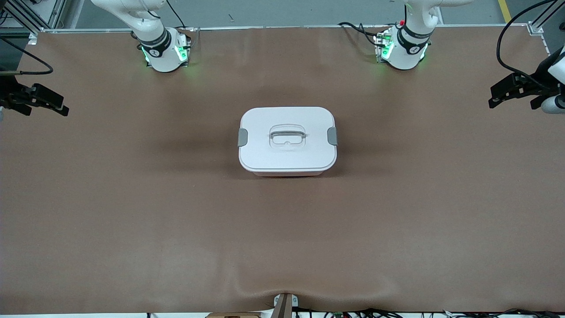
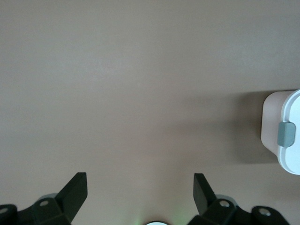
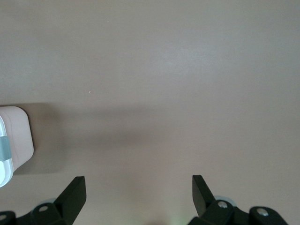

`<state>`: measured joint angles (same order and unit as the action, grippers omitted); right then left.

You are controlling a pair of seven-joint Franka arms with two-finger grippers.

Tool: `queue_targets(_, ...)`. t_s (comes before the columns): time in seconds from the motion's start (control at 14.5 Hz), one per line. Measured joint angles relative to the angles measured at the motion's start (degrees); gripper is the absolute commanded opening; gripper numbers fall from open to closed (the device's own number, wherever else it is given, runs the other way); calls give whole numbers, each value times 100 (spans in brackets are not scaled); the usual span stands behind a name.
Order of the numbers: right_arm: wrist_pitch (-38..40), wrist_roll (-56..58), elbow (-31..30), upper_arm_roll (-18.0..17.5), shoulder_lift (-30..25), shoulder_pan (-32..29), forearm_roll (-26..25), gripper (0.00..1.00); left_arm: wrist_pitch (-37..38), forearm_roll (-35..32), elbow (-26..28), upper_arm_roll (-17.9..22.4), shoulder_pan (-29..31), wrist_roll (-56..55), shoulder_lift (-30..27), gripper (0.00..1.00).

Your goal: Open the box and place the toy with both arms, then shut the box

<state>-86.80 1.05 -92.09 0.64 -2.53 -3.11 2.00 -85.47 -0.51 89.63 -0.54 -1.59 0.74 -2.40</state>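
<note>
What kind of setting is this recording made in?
Most likely a robotics lab bench: two white arms bolted along one edge of a brown-covered table, with cables trailing at the table's edges. A closed white box sits mid-table. Left gripper and right gripper wait open.

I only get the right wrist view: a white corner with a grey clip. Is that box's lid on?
Observer: Yes, the box is shut, with a grey clip at each end.
Operator: Where's the toy?
Observer: No toy shows in any view; only the box stands on the table.
Operator: And the left tool?
Observer: The left tool hangs open and empty over the table's left-arm end; the right tool does likewise over the right-arm end.
</note>
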Motion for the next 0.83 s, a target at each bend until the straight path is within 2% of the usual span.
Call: queue_targets(0.83, 2, -5, 0, 4, 0, -4, 0, 100, 0, 0, -23, -34, 2, -330, 3, 100)
